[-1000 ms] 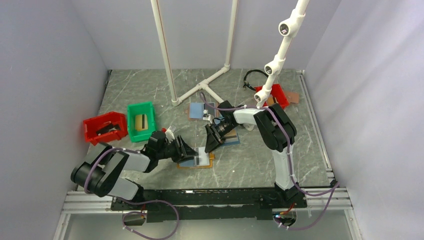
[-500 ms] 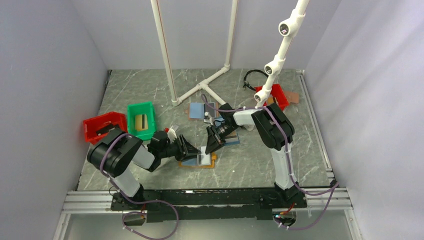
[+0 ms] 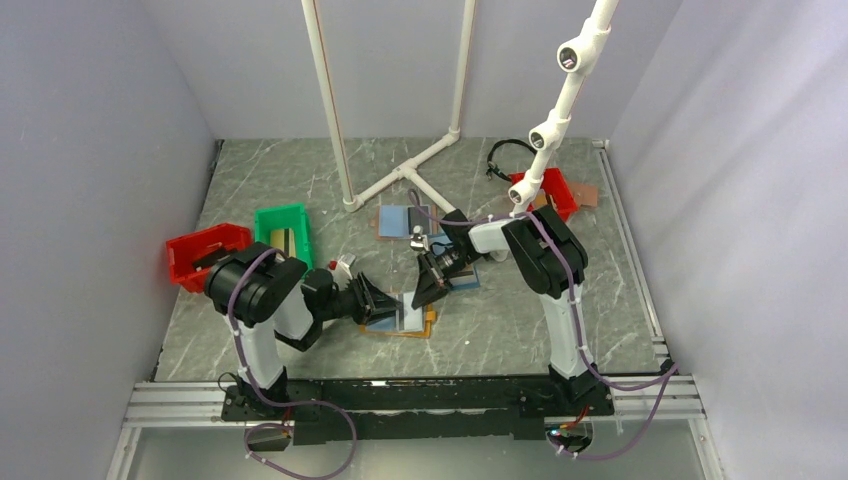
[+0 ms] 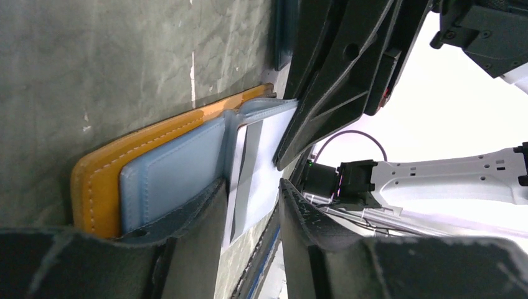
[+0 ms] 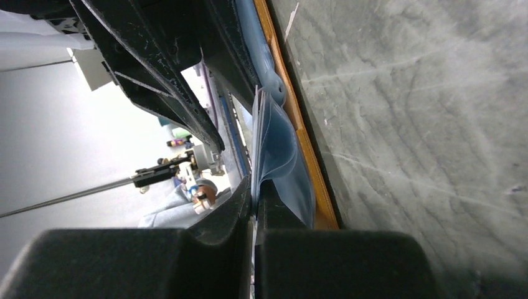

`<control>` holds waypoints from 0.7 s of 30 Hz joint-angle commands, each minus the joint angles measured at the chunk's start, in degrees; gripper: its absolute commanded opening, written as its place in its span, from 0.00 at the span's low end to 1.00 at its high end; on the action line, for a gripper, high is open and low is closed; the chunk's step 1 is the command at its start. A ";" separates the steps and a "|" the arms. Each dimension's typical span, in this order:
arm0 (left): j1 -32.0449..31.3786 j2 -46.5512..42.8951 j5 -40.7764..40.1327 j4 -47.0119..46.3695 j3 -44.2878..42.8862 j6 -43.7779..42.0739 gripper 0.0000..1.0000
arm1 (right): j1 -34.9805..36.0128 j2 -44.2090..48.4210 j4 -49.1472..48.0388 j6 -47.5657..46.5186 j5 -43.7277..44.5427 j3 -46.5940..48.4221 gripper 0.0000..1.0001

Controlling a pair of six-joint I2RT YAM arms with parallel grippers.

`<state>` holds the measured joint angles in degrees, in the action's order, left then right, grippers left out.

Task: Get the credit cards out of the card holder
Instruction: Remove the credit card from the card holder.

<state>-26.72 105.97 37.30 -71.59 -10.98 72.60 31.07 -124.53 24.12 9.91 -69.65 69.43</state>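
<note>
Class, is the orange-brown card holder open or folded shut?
Open: the card holder lies flat, light blue inside facing up, white card showing.

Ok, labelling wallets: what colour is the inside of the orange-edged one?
The wallet is light blue inside; left wrist view shows it best.

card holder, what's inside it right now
A white card with a dark stripe sticks partway out of the card holder's light blue pocket, pinched by the right gripper. The pocket flap covers the rest of it and any cards behind it.
</note>
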 commanded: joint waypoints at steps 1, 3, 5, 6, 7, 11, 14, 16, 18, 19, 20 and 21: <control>-1.00 2.18 -0.09 -8.27 0.34 1.13 0.43 | 0.44 0.19 -5.33 2.34 -5.29 -1.08 0.00; -1.42 2.28 -0.24 -8.12 0.23 1.12 0.44 | 0.40 0.03 -6.23 3.15 -6.04 -1.43 0.00; -1.77 2.26 0.00 -8.29 -0.33 1.33 0.40 | 0.46 -0.13 -6.45 3.44 -5.43 -1.62 0.00; -1.98 2.17 0.19 -8.44 -0.76 1.58 0.37 | 0.48 -0.28 -6.45 3.52 -4.89 -1.66 0.00; -2.19 2.14 0.35 -8.54 -1.24 1.77 0.33 | 0.48 -0.39 -6.30 3.51 -3.94 -1.66 0.00; -2.87 2.28 1.00 -9.18 -2.76 2.31 0.13 | 0.57 -0.62 -4.72 2.65 -1.12 -1.25 0.00; -2.98 2.83 1.41 -10.66 -2.92 2.95 0.00 | 0.57 -0.73 -3.32 1.56 0.44 -0.76 0.00; -2.99 3.10 1.53 -11.05 -2.83 2.92 0.00 | 0.57 -0.60 -2.74 0.90 1.09 -0.56 0.06; -2.99 3.46 1.28 -11.85 -2.42 2.90 0.00 | 0.57 -0.47 -1.79 -0.14 1.54 -0.16 0.13; -2.94 3.64 1.14 -12.28 -2.19 2.90 0.00 | 0.57 -0.27 -0.90 -1.12 1.86 0.24 0.19; -2.98 3.77 0.99 -12.36 -2.01 2.71 0.00 | 0.53 -0.13 0.07 -2.19 2.43 0.72 0.24; -2.99 3.97 0.88 -12.24 -1.76 2.42 0.00 | 0.49 0.14 1.37 -3.62 2.98 1.28 0.30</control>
<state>-28.75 109.58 37.60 -76.07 -11.31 74.32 30.57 -124.55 23.09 11.18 -69.43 68.01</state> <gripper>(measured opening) 0.012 0.214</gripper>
